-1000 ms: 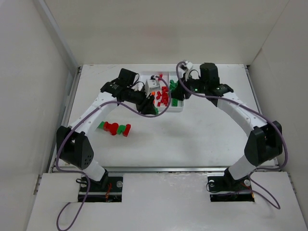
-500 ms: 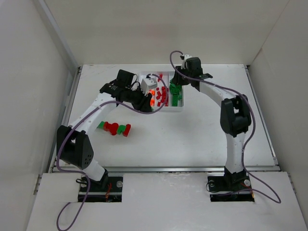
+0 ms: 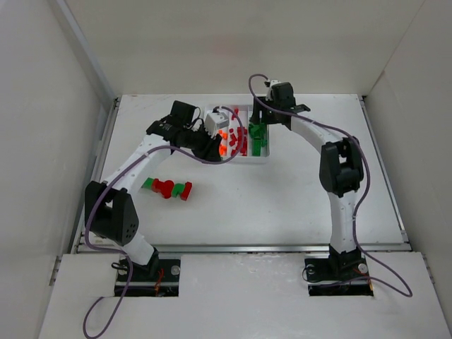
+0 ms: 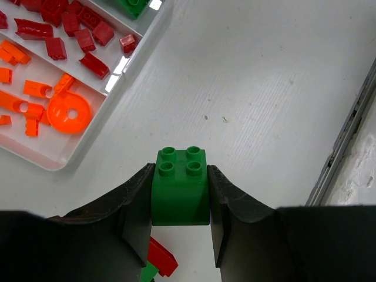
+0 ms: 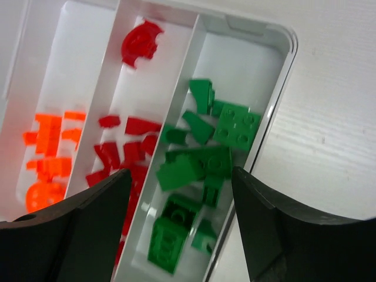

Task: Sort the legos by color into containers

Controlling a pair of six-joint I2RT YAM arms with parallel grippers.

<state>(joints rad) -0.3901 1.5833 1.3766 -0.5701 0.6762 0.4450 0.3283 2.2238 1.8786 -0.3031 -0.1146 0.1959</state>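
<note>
Left gripper (image 4: pixel 180 175) pinches a green four-stud plastic brick (image 4: pixel 179 197) (studs outward); right gripper (image 5: pixel 181 179) hangs spread above the white plastic tray's (image 5: pixel 284 64) green pieces (image 5: pixel 197 164).

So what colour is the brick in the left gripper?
Green; the brick in the left gripper shows best in the left wrist view.

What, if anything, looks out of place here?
Nothing in the tray looks mis-sorted: orange legos, red legos and green legos each keep their own compartment. The only strays are a cluster of red and green legos loose on the table, left of the tray, nearer the arms.
</note>
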